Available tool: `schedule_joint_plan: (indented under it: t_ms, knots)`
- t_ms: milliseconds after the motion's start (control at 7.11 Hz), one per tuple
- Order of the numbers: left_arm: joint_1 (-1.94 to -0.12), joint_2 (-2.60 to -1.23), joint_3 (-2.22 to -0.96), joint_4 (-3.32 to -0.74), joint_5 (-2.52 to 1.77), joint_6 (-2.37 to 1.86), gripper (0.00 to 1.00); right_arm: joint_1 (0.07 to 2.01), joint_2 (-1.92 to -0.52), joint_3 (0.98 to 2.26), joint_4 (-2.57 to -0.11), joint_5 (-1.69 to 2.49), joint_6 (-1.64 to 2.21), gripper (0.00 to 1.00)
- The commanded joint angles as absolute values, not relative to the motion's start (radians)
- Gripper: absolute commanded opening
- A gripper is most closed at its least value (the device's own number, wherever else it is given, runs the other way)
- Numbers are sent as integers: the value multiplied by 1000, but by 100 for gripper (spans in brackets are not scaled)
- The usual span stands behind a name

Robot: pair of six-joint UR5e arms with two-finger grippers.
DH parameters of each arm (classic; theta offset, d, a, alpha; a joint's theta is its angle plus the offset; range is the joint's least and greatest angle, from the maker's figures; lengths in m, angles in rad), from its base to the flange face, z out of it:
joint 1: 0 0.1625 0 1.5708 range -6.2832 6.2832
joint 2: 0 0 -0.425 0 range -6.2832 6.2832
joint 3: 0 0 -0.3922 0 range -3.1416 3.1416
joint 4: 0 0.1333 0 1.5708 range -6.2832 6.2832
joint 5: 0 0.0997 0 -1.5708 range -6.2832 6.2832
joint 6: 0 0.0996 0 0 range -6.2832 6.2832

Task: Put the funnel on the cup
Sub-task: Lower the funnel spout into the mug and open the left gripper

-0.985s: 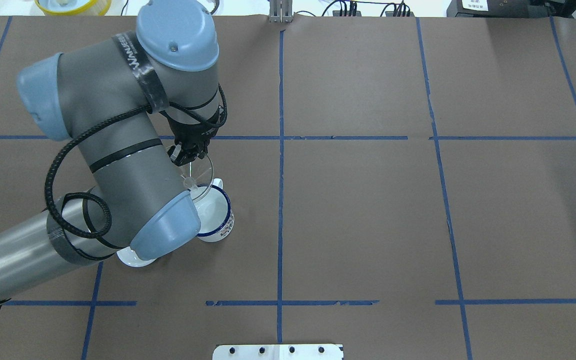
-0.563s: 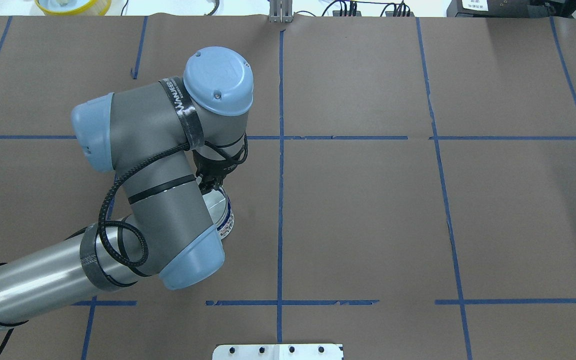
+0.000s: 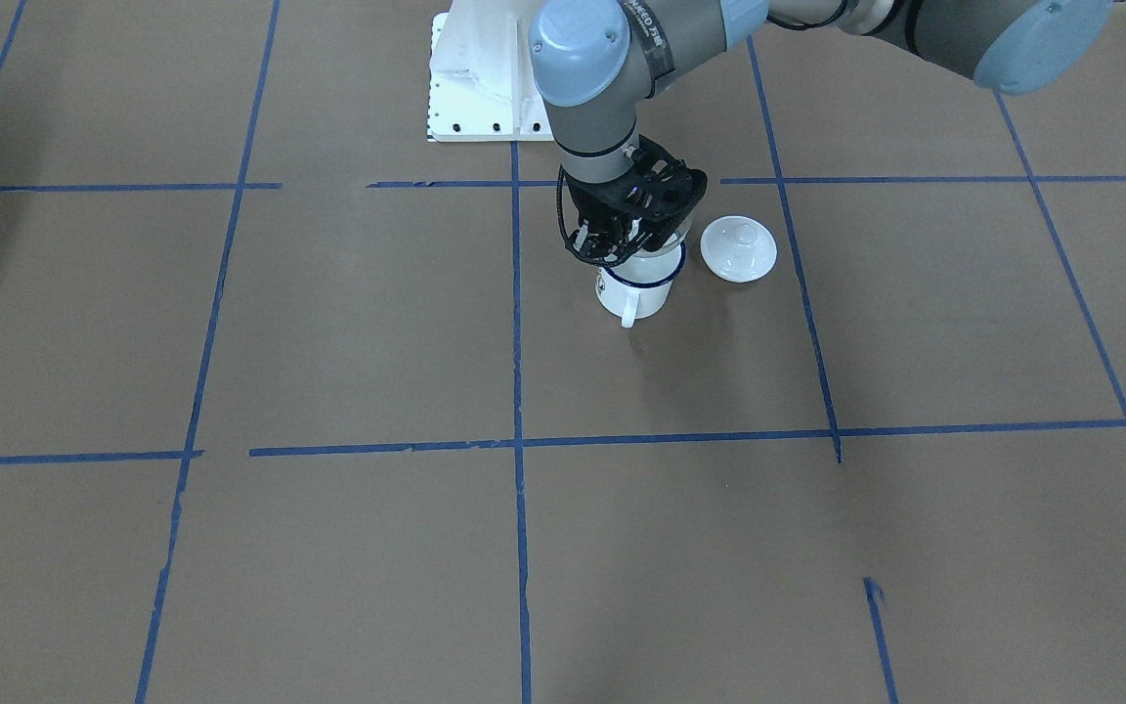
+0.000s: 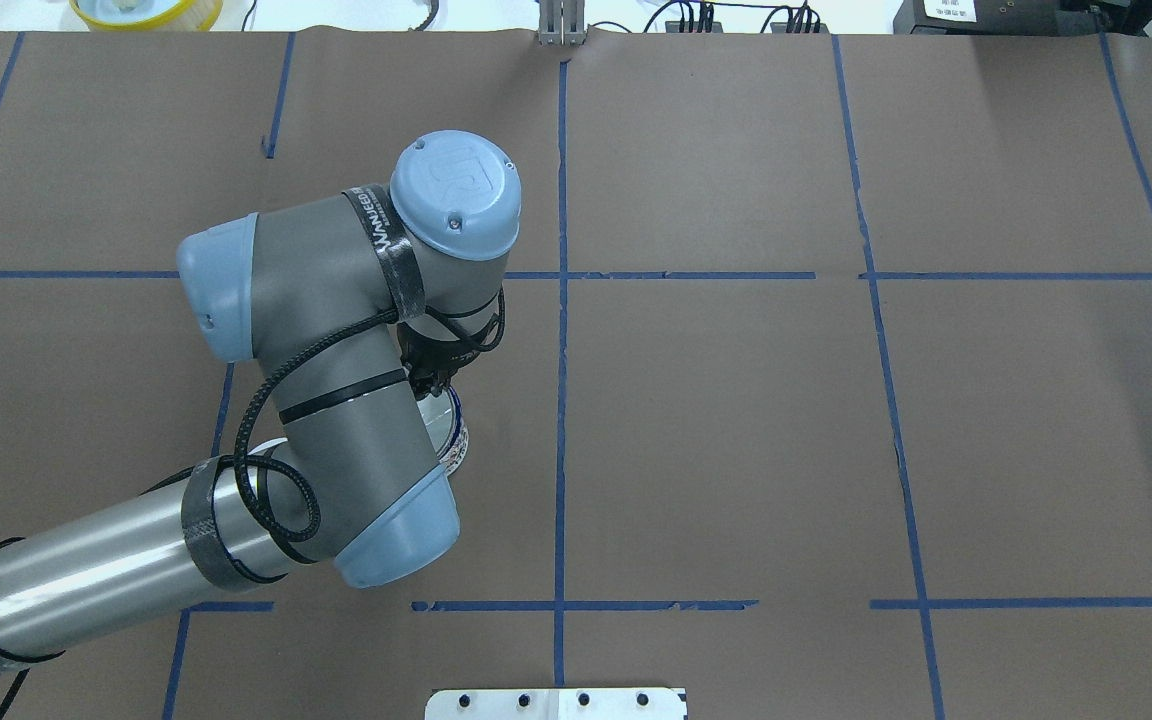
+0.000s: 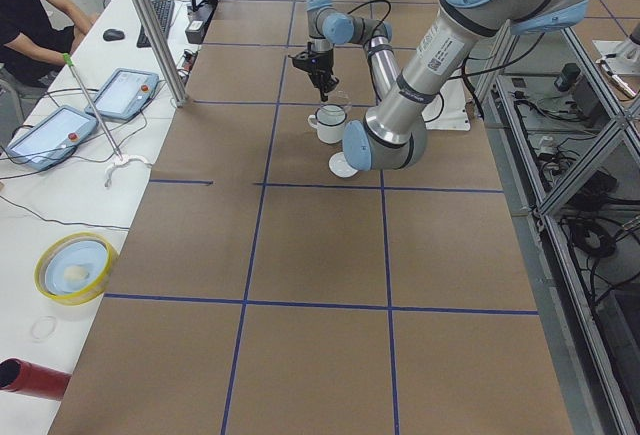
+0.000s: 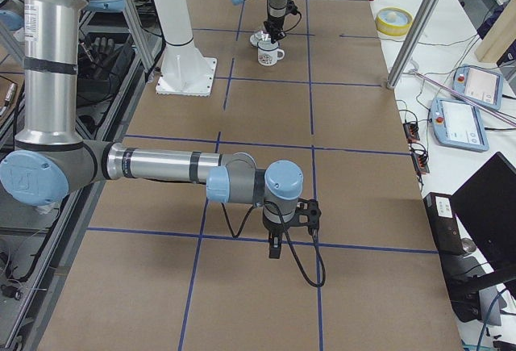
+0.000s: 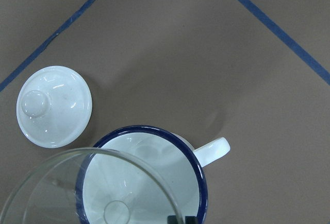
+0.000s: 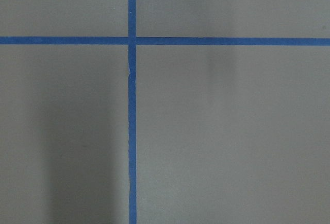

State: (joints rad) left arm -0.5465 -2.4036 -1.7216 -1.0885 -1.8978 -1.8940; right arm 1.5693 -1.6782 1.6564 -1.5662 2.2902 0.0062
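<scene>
The white enamel cup with a dark blue rim stands left of the table's middle, handle toward the far side; it also shows in the left wrist view and, half hidden by the arm, in the overhead view. My left gripper is shut on the rim of the clear funnel and holds it right over the cup's mouth, spout pointing down into it. I cannot tell whether the funnel touches the rim. My right gripper hangs over bare table near the front edge; it is wide open.
A white round knobbed lid lies on the table close beside the cup, also in the left wrist view. Blue tape lines cross the brown table cover. A yellow-rimmed bowl stands at the table's left end.
My left arm has swung right and toward the robot, carrying the funnel from behind the cup to over its mouth. The arm now covers most of the cup and lid in the overhead view.
</scene>
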Motion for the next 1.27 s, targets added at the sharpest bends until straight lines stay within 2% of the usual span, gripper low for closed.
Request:
schedule_joint_plan:
  t_ms: [0,844,985,1126]
  knots:
    - [-546,-2398,-1698,-1120,-1896,-1861,0,1569,-1678,1657,-1566,2290,6,100]
    - [-546,-2390,-1686,-1158,-1896,-1819,0,1569,-1678,1657,-1566,2290,6,100]
    - [-546,-2388,-1686,-1160,-1896,-1819,6,1569,-1678,1657,-1566,2290,6,100]
    - [-546,-2388,-1686,-1160,-1898,-1818,46,1569,-1678,1657,-1566,2290,6,100]
